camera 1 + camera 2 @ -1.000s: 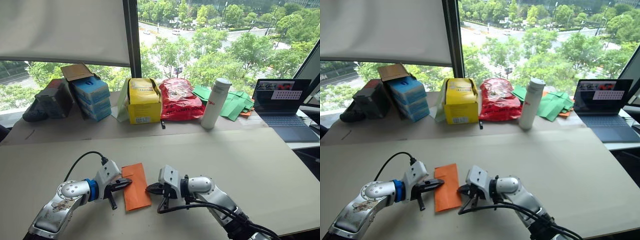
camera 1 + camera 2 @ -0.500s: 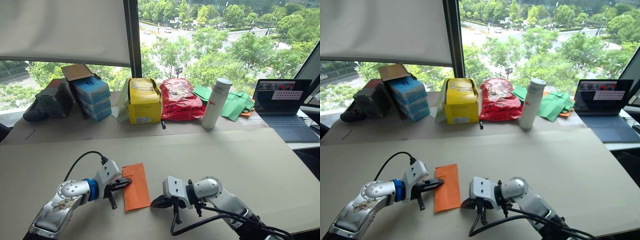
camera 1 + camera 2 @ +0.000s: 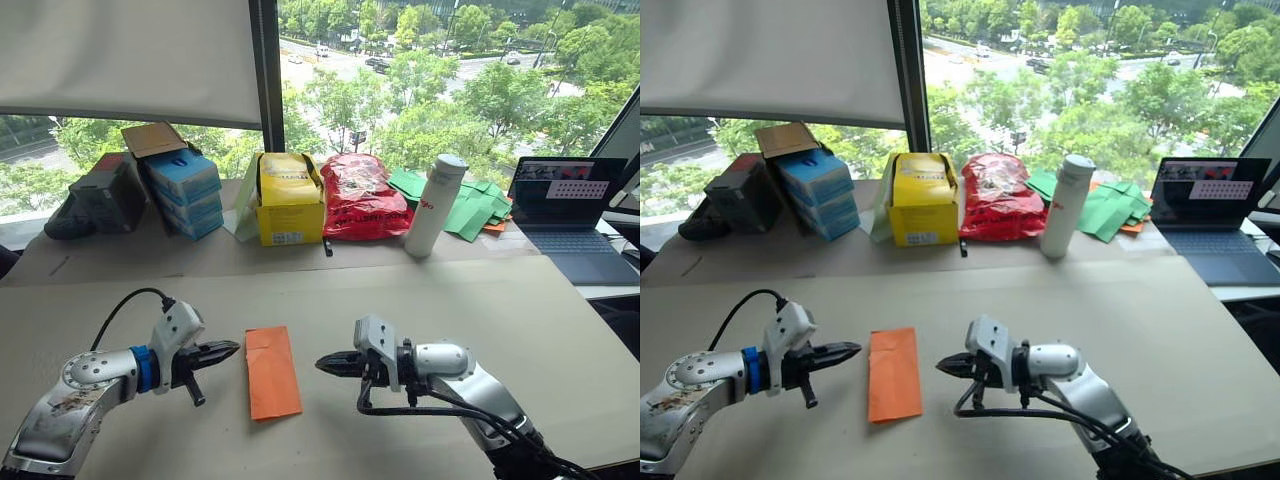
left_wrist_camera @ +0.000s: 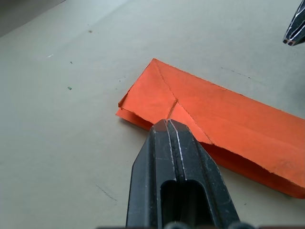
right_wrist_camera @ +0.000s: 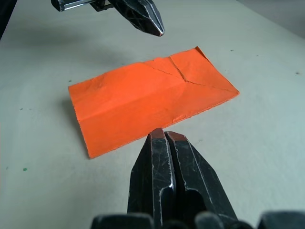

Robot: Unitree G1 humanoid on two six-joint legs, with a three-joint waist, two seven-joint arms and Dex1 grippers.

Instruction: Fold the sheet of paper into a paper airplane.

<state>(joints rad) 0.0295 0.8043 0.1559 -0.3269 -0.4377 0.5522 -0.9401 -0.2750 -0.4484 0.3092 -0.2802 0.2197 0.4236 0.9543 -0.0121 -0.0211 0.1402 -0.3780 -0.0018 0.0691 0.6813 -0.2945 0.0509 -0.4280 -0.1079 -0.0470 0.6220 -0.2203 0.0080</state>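
The sheet of paper (image 3: 272,371) is bright orange, folded into a long narrow strip with diagonal creases near its far end. It lies flat on the table between my two grippers. My left gripper (image 3: 232,349) is shut, its tip a short way left of the paper and apart from it. My right gripper (image 3: 323,363) is shut too, pointing at the paper from the right with a small gap. The left wrist view shows the paper (image 4: 214,124) just beyond the closed fingers (image 4: 177,157). The right wrist view shows the paper (image 5: 147,100) ahead of its closed fingers (image 5: 167,162).
At the table's back stand blue boxes (image 3: 182,190), a yellow box (image 3: 288,202), a red bag (image 3: 360,198), a white bottle (image 3: 433,205), green paper pieces (image 3: 465,210) and a laptop (image 3: 570,215). The beige table (image 3: 480,310) stretches wide to the right.
Both grippers have drawn away from the paper: the left one back to the left, the right one up and to the right. The paper lies free on the table.
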